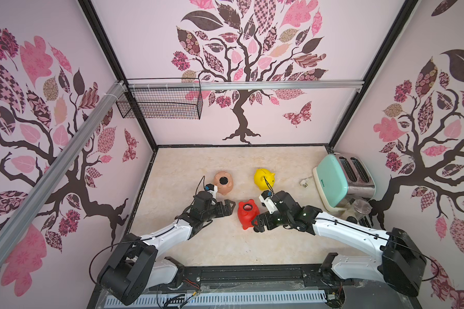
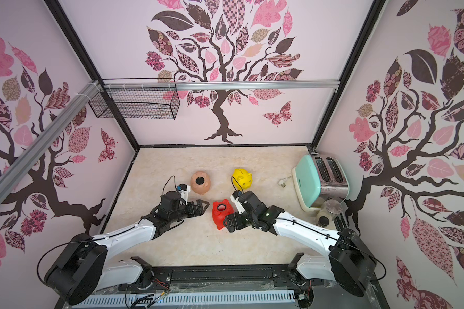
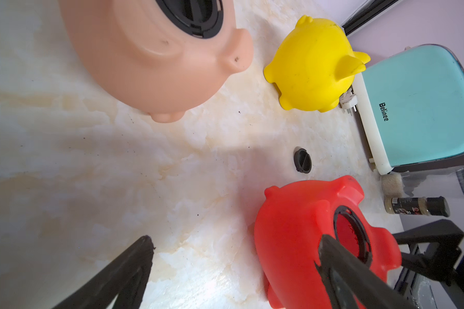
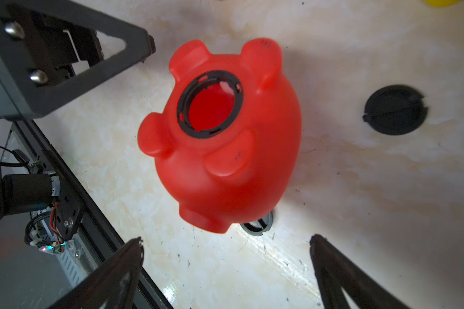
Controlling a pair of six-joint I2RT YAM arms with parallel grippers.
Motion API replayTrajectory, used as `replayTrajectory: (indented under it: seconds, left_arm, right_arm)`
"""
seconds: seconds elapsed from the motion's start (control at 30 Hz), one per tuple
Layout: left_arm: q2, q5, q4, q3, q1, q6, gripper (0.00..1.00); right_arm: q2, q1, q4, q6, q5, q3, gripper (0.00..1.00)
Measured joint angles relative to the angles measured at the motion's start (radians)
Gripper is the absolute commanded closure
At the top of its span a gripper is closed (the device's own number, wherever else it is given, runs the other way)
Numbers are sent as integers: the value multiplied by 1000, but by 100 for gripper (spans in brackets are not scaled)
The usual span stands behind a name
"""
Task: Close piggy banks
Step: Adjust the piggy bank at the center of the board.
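Fingers [image 3: 129, 267] of left gripper [image 3: 235, 240], right gripper [image 4: 225, 239] wide, empty; plug [image 4: 260, 227] half under red pig [image 4: 225, 166].

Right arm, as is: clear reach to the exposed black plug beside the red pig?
Likely yes. The plug lies flat on bare table, apart from the red pig, with nothing over it; the right tool is open, empty and close by.

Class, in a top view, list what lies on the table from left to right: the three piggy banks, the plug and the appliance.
peach-pink piggy bank → red piggy bank → yellow piggy bank → white power plug → mint-green toaster
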Motion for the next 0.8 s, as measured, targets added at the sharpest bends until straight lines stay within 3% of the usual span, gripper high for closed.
replayTrajectory:
  seconds: [0.8]
  left_arm:
    - [-2,-8,1,-2,0,-8,2]
  right_arm:
    - [119,67,-3,39,115,7,0]
